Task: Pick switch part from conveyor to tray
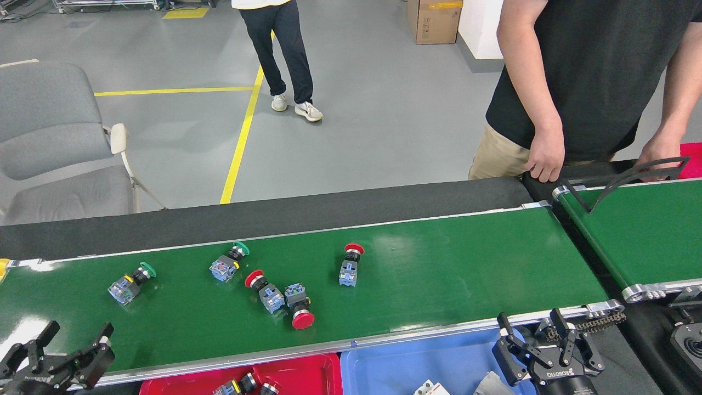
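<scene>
While nothing is held by either arm, the left gripper is seen at the near-left edge with its black fingers spread, hovering over the near rail of the long glossy green conveyor. Five switch parts lie on their sides on the belt. Farthest left is a green-capped switch part, closest to that gripper; next a second green-capped switch; then two red-capped switches touching each other; then a lone red-capped switch. Each is judged light, rigid and prone to rolling on its round cap, so the square blue-grey contact block is the better place to be gripped. Below the rail, a red plastic tray and a blue plastic tray are seen. At near right, the right gripper is open and empty.
</scene>
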Robot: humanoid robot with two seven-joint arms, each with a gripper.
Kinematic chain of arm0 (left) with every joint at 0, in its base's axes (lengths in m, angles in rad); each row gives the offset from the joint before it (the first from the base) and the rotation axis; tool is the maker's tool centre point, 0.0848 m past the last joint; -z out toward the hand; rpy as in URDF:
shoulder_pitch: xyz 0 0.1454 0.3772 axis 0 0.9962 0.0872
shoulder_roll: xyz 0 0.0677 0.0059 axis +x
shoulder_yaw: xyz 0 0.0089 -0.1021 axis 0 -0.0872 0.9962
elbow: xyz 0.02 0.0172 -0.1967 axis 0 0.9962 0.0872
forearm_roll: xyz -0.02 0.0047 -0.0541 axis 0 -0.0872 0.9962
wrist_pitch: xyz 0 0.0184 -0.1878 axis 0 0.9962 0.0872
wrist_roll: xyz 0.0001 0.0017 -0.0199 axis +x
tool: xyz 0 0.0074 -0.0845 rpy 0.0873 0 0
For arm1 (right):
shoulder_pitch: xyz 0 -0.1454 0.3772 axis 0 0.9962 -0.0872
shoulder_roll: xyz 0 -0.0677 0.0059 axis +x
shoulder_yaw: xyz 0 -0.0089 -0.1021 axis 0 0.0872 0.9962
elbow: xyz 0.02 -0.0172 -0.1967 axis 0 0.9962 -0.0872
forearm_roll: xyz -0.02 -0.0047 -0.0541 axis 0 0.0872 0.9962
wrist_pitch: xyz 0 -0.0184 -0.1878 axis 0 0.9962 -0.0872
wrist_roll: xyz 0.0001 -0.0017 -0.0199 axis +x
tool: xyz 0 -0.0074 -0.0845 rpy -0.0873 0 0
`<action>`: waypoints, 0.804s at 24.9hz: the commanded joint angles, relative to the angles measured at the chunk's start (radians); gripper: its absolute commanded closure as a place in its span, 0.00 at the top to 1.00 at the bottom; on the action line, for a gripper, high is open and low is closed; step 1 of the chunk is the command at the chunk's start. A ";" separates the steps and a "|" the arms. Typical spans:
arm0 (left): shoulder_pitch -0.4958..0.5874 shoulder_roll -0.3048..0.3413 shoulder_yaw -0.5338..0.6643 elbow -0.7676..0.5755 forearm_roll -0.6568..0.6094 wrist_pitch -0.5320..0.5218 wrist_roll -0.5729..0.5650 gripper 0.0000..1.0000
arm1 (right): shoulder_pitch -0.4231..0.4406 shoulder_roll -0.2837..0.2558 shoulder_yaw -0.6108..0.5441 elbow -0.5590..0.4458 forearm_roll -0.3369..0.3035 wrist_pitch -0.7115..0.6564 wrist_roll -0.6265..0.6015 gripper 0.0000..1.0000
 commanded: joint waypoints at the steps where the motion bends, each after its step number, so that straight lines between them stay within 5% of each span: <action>1: -0.039 0.028 0.000 0.038 -0.002 0.009 0.021 0.99 | -0.003 -0.005 -0.004 -0.009 -0.003 -0.011 0.000 0.99; 15: -0.335 0.139 -0.188 0.510 0.000 0.200 0.174 0.98 | -0.028 -0.004 -0.002 0.000 -0.003 -0.052 0.008 0.99; 17: -0.357 0.140 -0.190 0.547 0.000 0.198 0.190 0.87 | -0.028 -0.005 -0.002 0.000 -0.003 -0.052 0.008 0.99; 20: -0.351 0.137 -0.225 0.549 0.001 0.187 0.239 0.52 | -0.029 -0.005 -0.002 -0.002 -0.003 -0.054 0.008 0.99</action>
